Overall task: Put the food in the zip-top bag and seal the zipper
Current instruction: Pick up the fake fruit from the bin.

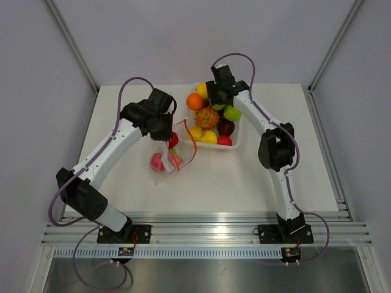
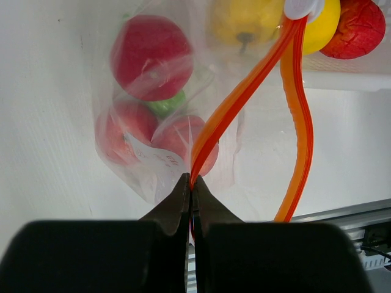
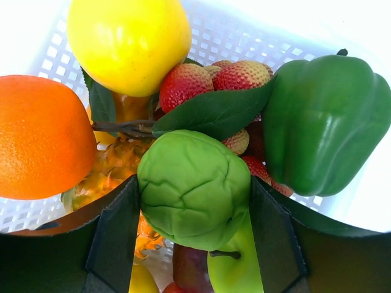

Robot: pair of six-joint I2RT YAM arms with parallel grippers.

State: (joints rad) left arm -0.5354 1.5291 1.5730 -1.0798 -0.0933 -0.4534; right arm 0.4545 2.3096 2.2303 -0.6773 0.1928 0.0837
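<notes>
Right jaws flanking green fruit [image 3: 192, 186], orange [image 3: 36, 137], pepper [image 3: 324, 122] alongside

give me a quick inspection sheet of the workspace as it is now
surface: white table, no spills seen
job's things: zip-top bag open, red and green food inside; zipper unsealed; more food in the white tray
clutter: nothing seen
end effectors: left end effector shut on the zipper; right end effector straddles a green fruit in the tray, grip not certain
cables: purple cables loop over both arms
surroundings: grey walls, aluminium rail at near edge
</notes>
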